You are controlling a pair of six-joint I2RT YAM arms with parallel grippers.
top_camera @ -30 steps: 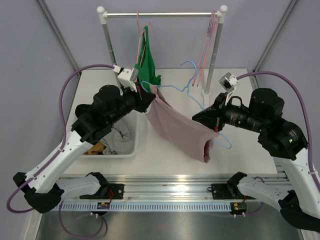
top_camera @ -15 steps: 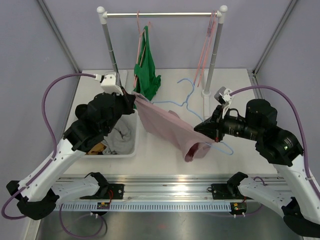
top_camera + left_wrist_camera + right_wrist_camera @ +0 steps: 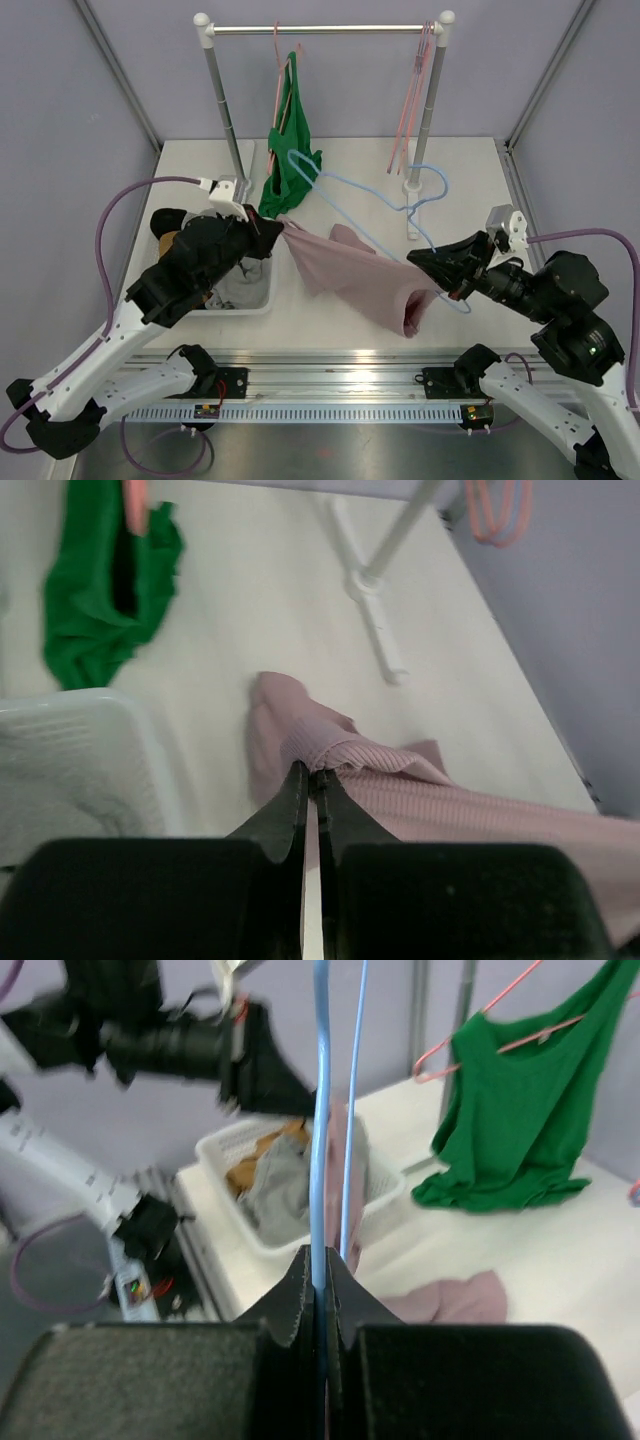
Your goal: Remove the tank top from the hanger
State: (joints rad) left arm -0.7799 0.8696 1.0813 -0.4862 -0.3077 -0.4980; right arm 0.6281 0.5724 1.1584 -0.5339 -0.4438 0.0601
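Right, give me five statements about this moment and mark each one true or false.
1. The left pincer is shut on the pink tank top. True.
2. The right pincer hangs open and holds nothing. False: it is shut on the blue hanger.
3. The green top hangs from the rail on a hanger. True.
4. The white basket is empty. False: it has clothes in it.
5. Bare pink hangers hang at one end of the rail. True.
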